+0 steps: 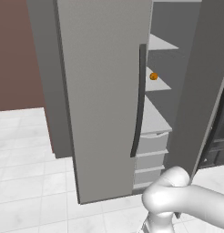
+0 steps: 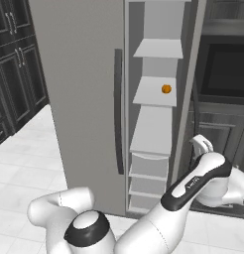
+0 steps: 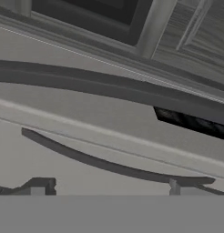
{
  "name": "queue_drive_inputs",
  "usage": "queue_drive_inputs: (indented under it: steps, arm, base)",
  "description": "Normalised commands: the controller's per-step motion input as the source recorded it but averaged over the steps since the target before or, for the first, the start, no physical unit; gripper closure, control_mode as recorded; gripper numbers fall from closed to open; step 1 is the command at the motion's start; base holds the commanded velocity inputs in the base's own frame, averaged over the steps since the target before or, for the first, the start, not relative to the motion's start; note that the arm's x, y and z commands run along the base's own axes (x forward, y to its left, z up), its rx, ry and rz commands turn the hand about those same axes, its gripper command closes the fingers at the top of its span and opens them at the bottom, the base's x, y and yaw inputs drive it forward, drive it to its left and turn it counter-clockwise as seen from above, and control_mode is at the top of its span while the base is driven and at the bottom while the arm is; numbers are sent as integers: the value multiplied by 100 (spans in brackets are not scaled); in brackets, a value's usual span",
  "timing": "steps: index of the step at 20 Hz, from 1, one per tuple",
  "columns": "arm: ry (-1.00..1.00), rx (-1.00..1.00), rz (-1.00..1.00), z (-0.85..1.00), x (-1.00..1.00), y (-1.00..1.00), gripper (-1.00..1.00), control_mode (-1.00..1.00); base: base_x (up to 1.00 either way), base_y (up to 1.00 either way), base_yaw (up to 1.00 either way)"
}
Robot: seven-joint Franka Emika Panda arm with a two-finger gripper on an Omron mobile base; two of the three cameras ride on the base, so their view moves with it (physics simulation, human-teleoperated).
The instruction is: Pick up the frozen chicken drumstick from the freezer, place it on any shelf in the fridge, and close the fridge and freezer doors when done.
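Freezer (image 2: 156,99) open | pincer (image 3: 109,187) spread wide by door handle (image 3: 109,164); drumstick unseen

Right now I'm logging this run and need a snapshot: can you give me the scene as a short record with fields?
fridge door: wide grey panel closed, with a dark curved handle
freezer: narrow compartment open, solid grey shelves, drawers below
freezer door: swung open at the right
on freezer shelf: small round orange thing
drumstick: cannot be made out
gripper: finger tips apart, close to a grey door panel with a curved dark handle, holding nothing
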Motion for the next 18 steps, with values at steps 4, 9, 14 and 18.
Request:
queue_drive_inputs:
  steps: [4,9,14,18]
  arm:
    - [0,0,0,-22,39,-24,-100,-100]
    - [0,0,0,-20,33,-25,-100,-100]
    - [0,0,0,-16,31,-18,-100,-100]
    - [0,0,0,-14,58,0,-100,-100]
  base:
    - [0,0,0]
    - [0,0,0]
    - [0,0,0]
    - [0,0,0]
